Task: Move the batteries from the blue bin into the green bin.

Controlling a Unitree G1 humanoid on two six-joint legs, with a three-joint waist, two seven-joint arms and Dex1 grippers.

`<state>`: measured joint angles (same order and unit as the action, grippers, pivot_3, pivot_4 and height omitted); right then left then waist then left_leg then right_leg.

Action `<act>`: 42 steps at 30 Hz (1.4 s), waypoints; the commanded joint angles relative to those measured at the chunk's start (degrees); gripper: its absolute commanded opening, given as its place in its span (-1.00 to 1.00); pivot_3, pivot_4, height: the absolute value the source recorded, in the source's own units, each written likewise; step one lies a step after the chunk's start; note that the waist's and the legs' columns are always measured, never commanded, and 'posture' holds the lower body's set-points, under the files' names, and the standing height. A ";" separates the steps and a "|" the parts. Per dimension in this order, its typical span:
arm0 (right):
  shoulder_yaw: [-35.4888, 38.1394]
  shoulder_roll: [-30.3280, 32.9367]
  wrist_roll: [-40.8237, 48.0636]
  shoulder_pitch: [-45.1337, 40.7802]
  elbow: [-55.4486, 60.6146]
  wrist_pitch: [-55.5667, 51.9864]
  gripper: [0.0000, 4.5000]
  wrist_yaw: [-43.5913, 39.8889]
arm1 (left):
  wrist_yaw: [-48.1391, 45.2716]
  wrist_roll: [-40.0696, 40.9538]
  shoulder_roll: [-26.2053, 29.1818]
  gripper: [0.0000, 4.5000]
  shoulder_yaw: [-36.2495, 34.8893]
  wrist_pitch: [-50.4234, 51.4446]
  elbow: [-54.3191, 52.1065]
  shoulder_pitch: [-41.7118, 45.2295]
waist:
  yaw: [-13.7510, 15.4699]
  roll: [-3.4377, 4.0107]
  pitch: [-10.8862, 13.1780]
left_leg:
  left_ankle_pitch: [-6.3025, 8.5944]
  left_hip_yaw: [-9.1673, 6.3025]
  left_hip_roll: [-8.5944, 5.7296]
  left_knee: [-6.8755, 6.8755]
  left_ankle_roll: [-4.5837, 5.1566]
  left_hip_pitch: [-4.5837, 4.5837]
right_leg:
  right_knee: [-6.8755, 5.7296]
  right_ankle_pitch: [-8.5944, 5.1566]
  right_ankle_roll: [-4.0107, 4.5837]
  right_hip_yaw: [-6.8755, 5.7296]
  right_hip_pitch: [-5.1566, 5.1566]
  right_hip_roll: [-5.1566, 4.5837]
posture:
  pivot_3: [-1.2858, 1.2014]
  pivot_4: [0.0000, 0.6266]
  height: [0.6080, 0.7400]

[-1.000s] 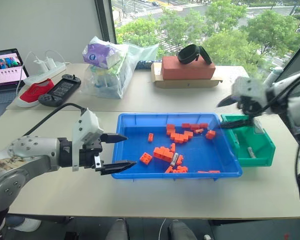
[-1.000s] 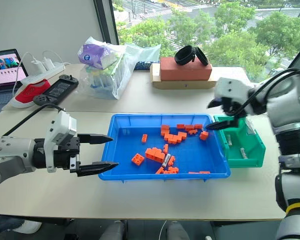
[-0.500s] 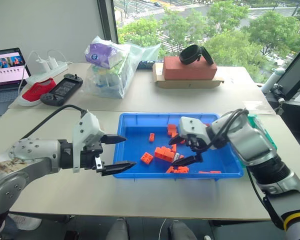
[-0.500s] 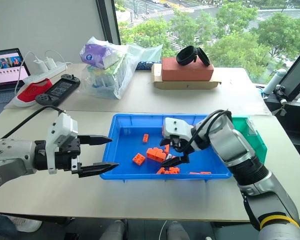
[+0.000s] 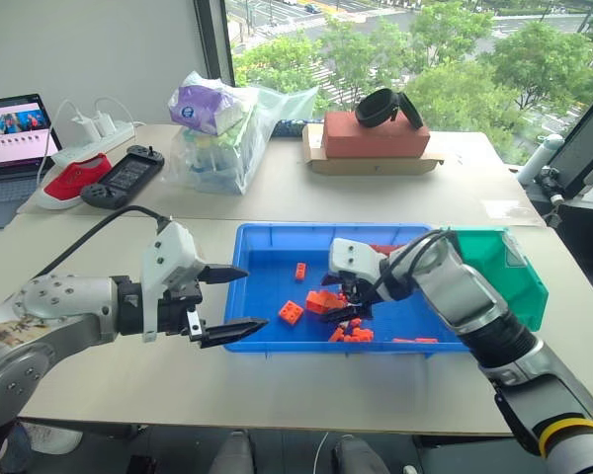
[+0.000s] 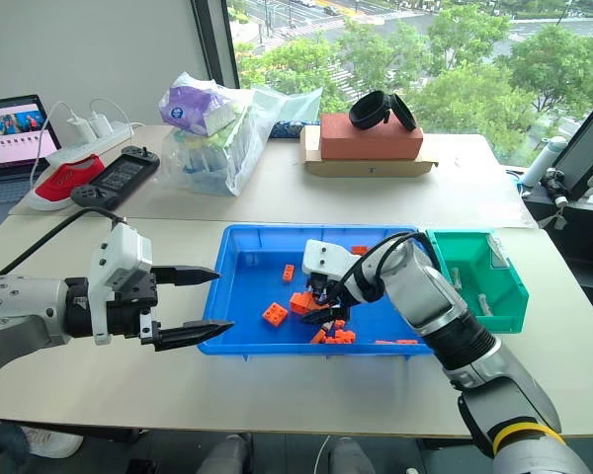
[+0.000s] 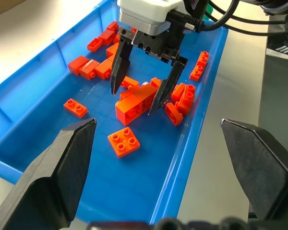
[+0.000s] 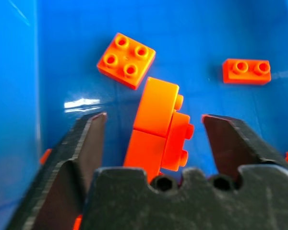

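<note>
An office high up in a building: pale desks (image 5: pixel 306 202) pushed together by a large window (image 5: pixel 395 39) over treetops, with an open laptop (image 5: pixel 15 138), a power strip (image 5: pixel 99 130) and a handheld game console.

The blue bin (image 7: pixel 192 158) is glossy plastic (orange bricks (image 7: pixel 134 106) too, studded).

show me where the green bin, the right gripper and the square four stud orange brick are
green bin (image 6: pixel 507 318): right eye view, on its front wall.
right gripper (image 7: pixel 136 98): left wrist view, midway between its fingertips.
square four-stud orange brick (image 7: pixel 124 142): left wrist view, on its studded top.
</note>
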<state>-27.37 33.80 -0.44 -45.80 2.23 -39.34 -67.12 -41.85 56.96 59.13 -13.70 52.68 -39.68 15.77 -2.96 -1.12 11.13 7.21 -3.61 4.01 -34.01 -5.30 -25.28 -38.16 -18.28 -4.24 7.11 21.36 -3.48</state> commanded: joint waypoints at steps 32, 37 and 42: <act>12.48 11.89 4.03 -6.90 -10.30 12.82 0.98 -9.31 | -1.57 -4.35 -0.96 1.00 1.68 -1.70 0.63 2.97 | -0.79 -0.06 -0.01 | 0.00 0.02 0.01 0.08 0.00 -0.03 | 0.04 0.00 0.00 0.01 0.04 0.00 | 0.03 -0.52 1.00; 8.59 12.15 4.87 -3.79 -2.75 10.18 0.98 -13.31 | -1.87 -4.88 -0.98 1.00 1.98 -1.87 0.79 3.20 | -0.82 -0.06 -0.01 | 0.00 0.01 0.01 0.06 0.00 -0.02 | 0.03 0.00 0.00 0.01 0.02 0.00 | 0.03 -0.52 1.00; 5.91 12.55 3.07 -1.84 -1.74 9.99 0.98 -13.56 | -0.77 -4.51 -1.60 1.00 1.63 -1.32 -0.41 2.63 | -0.69 -0.06 -0.01 | 0.00 0.01 0.01 0.04 0.00 -0.02 | 0.03 0.00 0.00 0.01 0.02 0.00 | 0.03 -0.52 1.00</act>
<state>-21.91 45.24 2.72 -47.83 -2.01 -28.93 -79.93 -43.11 52.09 57.63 -11.12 52.30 -38.31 18.10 -3.64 -1.19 11.12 7.21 -3.59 4.01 -33.97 -5.30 -25.31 -38.13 -18.29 -4.24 7.12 21.38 -3.48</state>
